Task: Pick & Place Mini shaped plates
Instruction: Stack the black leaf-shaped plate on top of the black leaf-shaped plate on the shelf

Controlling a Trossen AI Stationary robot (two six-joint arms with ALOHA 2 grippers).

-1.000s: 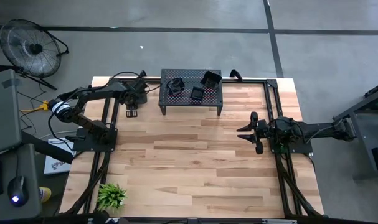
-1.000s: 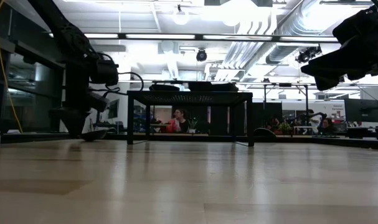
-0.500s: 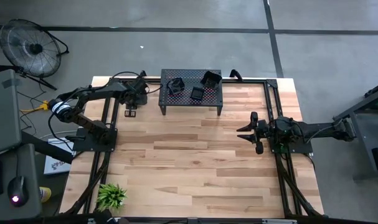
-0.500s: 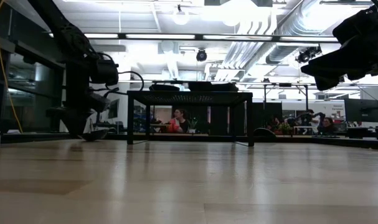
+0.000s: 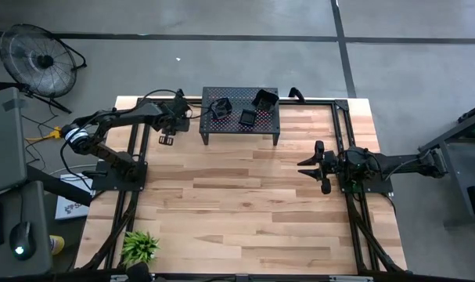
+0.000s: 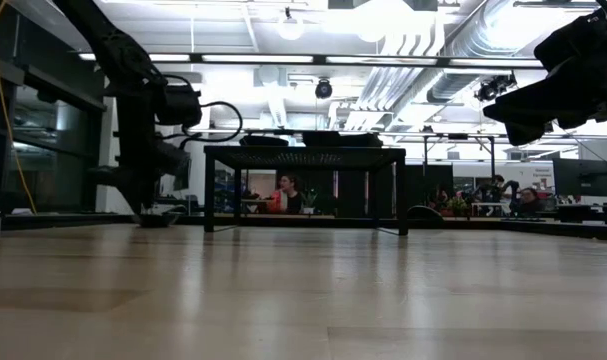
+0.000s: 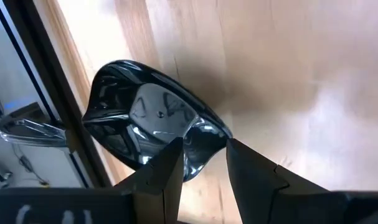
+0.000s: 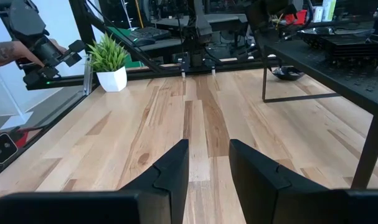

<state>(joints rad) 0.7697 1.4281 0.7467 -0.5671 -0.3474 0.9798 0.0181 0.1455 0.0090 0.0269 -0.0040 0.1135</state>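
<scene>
A glossy black mini plate [image 7: 145, 130] with a lobed rim sits at the table's far left [image 5: 166, 141], just left of the black perforated stand [image 5: 241, 125]. My left gripper [image 7: 198, 171] stands over it, slanting down, shut on its rim. Three more mini plates [image 5: 220, 107] [image 5: 247, 117] [image 5: 265, 99] rest on the stand's top. My right gripper [image 5: 304, 167] waits at the table's right side, level and open, with nothing between its fingers [image 8: 208, 165]. My left gripper pinches the plate's raised rim [image 7: 200, 146] between its two fingers, one finger over the plate's hollow and one outside it. The fingers slant down from above. The plate is tilted; its lower part looks level with the table top [image 6: 161, 218], and I cannot tell if it touches.
A small green plant [image 5: 140, 247] in a white pot stands at the near left corner. Black frame rails run along the table's left and right sides. Bare wood fills the middle [image 5: 237, 204]. A person's hand [image 8: 8, 53] shows beyond the table's near edge.
My left gripper has shifted slightly toward the stand and a little upward, rolling about its own axis, still shut on the plate's rim. The plate has turned with it and stays low at the table.
</scene>
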